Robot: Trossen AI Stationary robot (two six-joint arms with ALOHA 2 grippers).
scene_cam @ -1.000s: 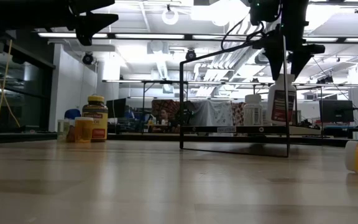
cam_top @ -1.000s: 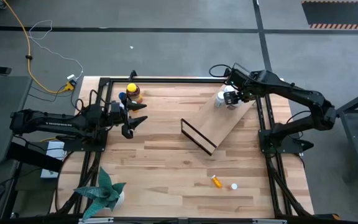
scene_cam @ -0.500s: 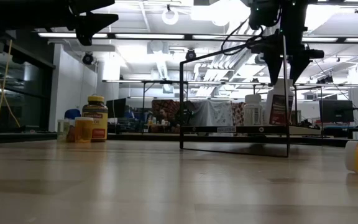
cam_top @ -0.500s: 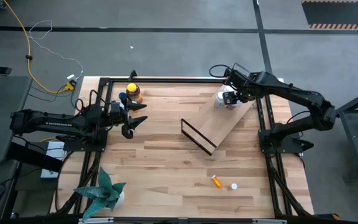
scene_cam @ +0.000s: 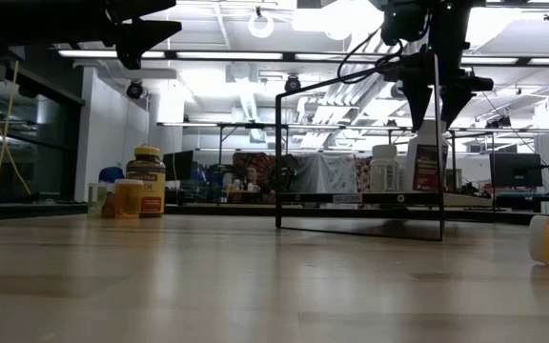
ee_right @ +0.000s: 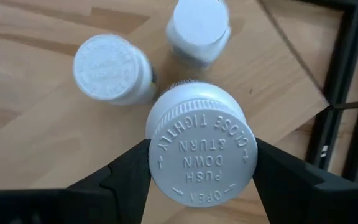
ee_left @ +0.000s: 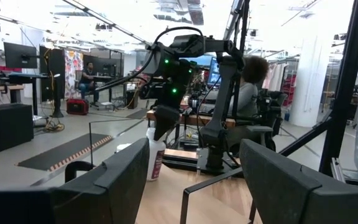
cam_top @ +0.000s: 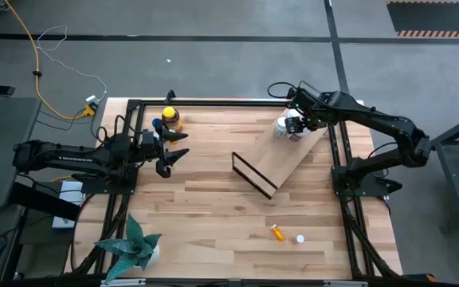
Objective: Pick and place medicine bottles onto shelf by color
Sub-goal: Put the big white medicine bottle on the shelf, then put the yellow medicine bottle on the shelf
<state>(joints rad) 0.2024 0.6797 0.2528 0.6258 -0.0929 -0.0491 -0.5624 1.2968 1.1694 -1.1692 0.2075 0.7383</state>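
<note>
three white bottles are up on the shelf (cam_top: pixel 281 159) now, bunched at its far end by the right side of the table frame. the right gripper (ee_right: pixel 197 165) sits straddling the biggest white bottle (ee_right: pixel 201 153), one finger on each side of the cap, jaws fairly wide and right against it, so it looks like a grip on the cap. compared with a second ago that gripper has dipped a touch in the low view and the bottle with it; from above you can barely see any change. the other two white bottles (ee_right: pixel 112 70) stand just beside it on the board.

off the shelf, the amber bottle with the yellow cap (cam_top: pixel 170 117) and the blue one (cam_top: pixel 158 124) stand near the far left corner of the table (cam_top: pixel 205 207). a small orange bottle (cam_top: pixel 277 232) lies on its side near the front edge, with a tiny white thing (cam_top: pixel 300 238) just beside it.

the left gripper (cam_top: pixel 175 146) hangs over the left part of the table, jaws apart, nothing in them, same spot as before.
</note>
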